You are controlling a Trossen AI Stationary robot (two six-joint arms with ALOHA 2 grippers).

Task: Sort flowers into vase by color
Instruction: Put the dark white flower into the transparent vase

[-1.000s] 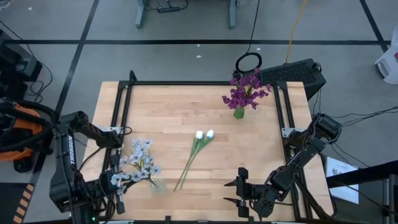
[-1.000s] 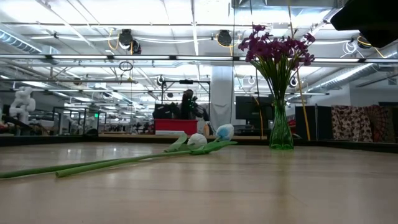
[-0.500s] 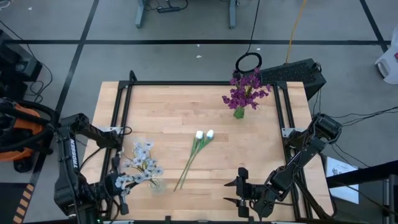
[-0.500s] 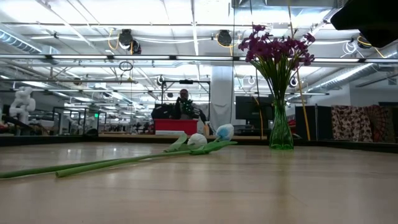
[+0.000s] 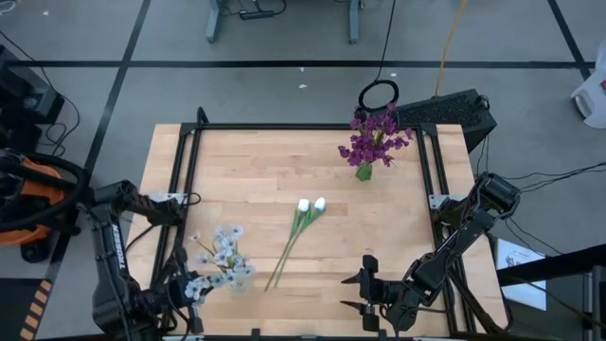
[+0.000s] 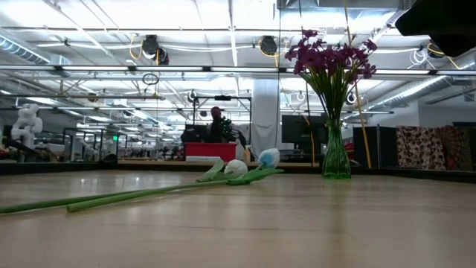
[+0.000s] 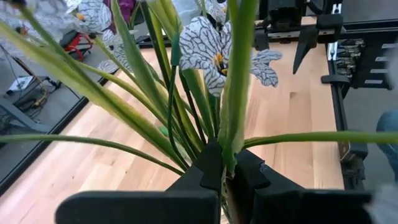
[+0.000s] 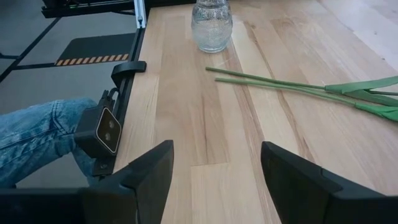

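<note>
Beyond my table I see a grey floor (image 5: 284, 38) crossed by dark tape lines (image 5: 123, 66), long ceiling lights (image 6: 186, 15) overhead, a red cabinet (image 6: 210, 151), and a person (image 6: 216, 125) behind it.

Left gripper (image 7: 227, 177): base cut off by the wrist frame's lower edge; in the high view it is masked by the pale sprig (image 5: 220, 258). Clear vase (image 8: 212, 25): mouth cropped in the right wrist view, barely readable under the sprig from above. Tulip stems (image 6: 111, 197): one near end cut off in the low view. Beyond the green vase (image 6: 336, 152), a distant person (image 6: 216, 123) is too small to make out.
</note>
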